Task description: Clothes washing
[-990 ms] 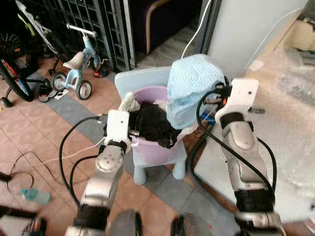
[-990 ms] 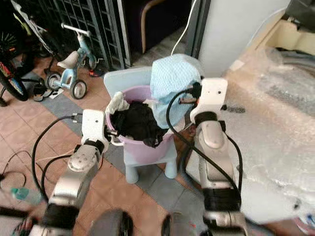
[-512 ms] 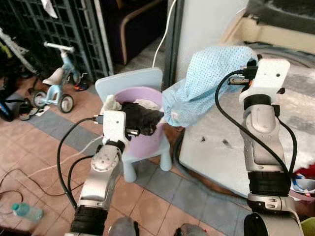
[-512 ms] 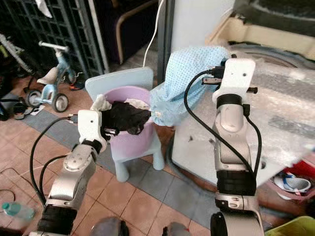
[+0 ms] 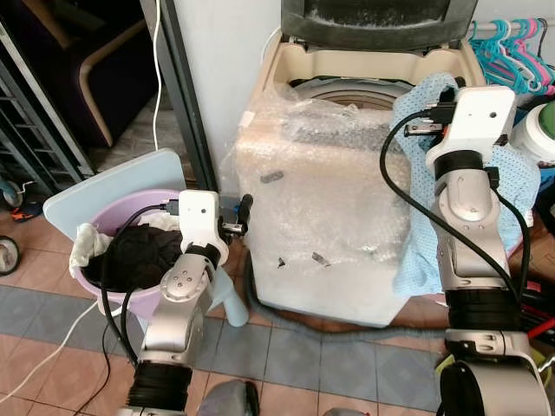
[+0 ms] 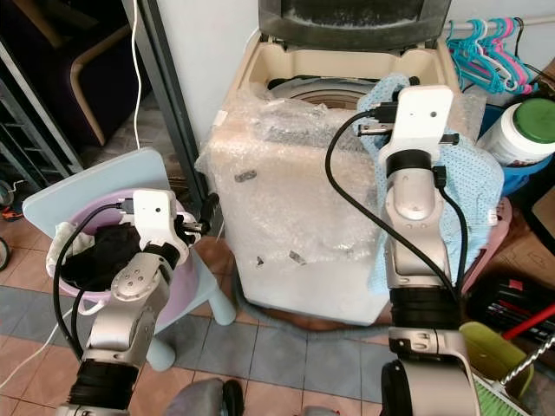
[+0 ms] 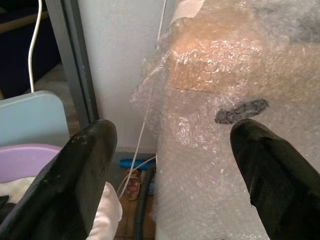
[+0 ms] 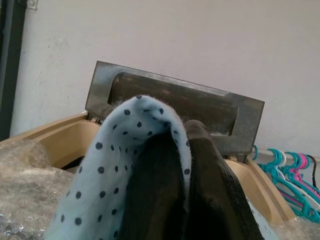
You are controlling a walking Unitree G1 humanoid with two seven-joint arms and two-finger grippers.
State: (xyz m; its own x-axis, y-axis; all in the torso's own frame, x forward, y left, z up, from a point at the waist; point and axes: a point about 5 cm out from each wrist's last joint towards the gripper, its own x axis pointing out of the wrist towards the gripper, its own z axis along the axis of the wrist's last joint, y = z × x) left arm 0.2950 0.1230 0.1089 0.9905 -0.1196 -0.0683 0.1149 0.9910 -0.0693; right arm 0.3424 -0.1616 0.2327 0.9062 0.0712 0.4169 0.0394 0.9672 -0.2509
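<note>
A top-loading washing machine wrapped in bubble wrap stands ahead with its lid up and its drum opening exposed. My right gripper is shut on a light blue dotted cloth. It holds the cloth at the machine's top right edge, and the cloth hangs down the machine's right side. My left gripper is open with nothing in it, between the machine's left front corner and a purple basin. The basin holds dark clothes and sits on a pale blue chair.
A dark door post and a white wall stand left of the machine. A grey hose lies on the tiled floor at the machine's foot. Coloured hangers and a green-lidded white jar crowd the right side.
The view has swung right, from the basin to the washing machine. My right gripper carried the blue cloth from above the basin to the machine's top right edge. The left gripper stays by the basin.
</note>
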